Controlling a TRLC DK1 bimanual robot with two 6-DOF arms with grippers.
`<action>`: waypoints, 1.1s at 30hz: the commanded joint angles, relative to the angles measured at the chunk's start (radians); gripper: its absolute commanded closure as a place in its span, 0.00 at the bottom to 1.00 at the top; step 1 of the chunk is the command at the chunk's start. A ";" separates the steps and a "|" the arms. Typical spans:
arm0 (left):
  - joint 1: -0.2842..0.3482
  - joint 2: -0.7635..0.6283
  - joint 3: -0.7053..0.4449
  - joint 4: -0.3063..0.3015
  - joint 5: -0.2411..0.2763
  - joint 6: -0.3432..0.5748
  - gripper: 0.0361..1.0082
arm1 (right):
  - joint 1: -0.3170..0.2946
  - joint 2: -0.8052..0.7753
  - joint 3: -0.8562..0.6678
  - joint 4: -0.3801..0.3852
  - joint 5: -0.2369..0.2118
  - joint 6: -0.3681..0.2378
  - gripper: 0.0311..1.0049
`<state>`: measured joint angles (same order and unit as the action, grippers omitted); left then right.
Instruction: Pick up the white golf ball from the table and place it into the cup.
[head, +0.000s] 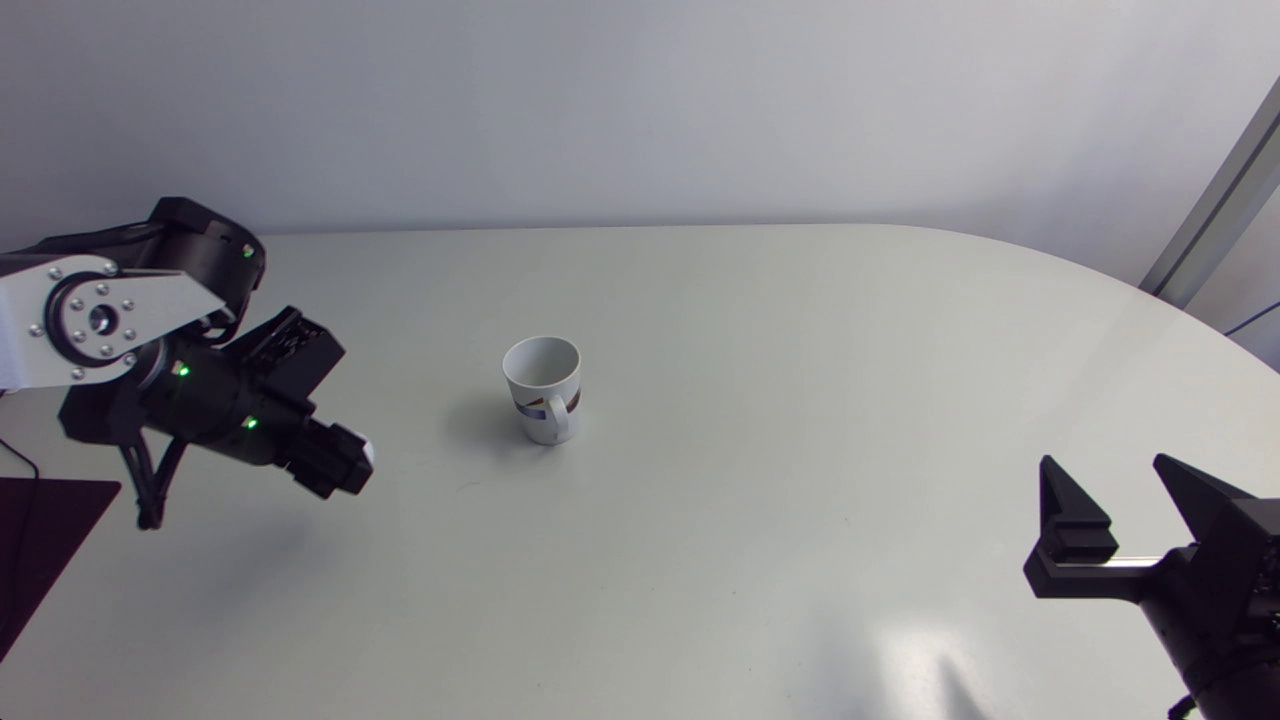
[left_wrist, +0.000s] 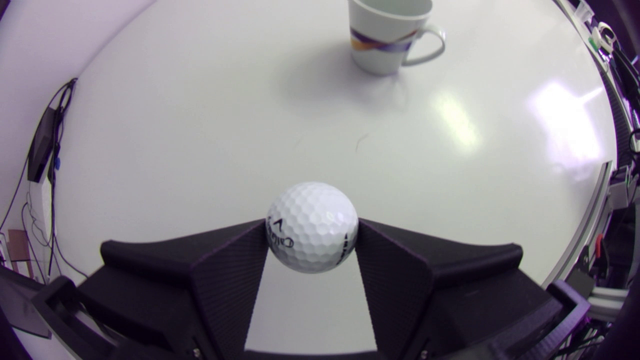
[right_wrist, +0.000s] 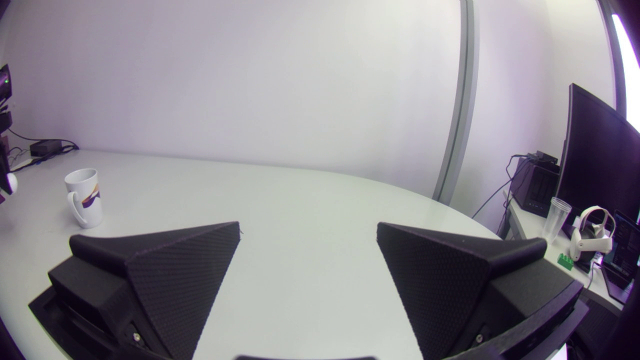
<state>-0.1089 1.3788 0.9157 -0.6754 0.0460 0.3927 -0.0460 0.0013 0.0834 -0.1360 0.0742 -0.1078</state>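
Observation:
A dimpled white golf ball (left_wrist: 312, 227) is pinched between the two black fingers of my left gripper (left_wrist: 311, 235), lifted off the table. In the head view that gripper (head: 352, 462) hangs at the table's left side, with only a sliver of the golf ball (head: 369, 451) showing at its tip. The white cup (head: 543, 387) with a coloured band stands upright near the table's middle, handle toward the front; it is ahead of the left gripper, the cup (left_wrist: 389, 35) well apart from the ball. My right gripper (head: 1110, 505) rests open at the front right, the cup (right_wrist: 84, 197) far beyond its left finger.
The white table (head: 800, 400) has a curved far-right edge. A dark mat (head: 40, 540) lies at the front left corner under my left arm.

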 joint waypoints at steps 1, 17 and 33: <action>-0.048 0.062 0.058 0.056 0.006 -0.084 0.58 | -0.002 -0.006 -0.031 -0.042 0.001 0.022 0.04; -0.202 0.266 0.265 0.303 0.029 -0.282 0.58 | -0.002 -0.006 -0.031 -0.042 0.001 0.022 0.04; -0.273 0.335 0.473 0.341 0.063 -0.342 0.58 | -0.002 -0.006 -0.031 -0.042 0.001 0.022 0.04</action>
<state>-0.3748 1.6527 1.3529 -0.3161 0.1017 0.0799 -0.0460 0.0017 0.0834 -0.1349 0.0742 -0.1078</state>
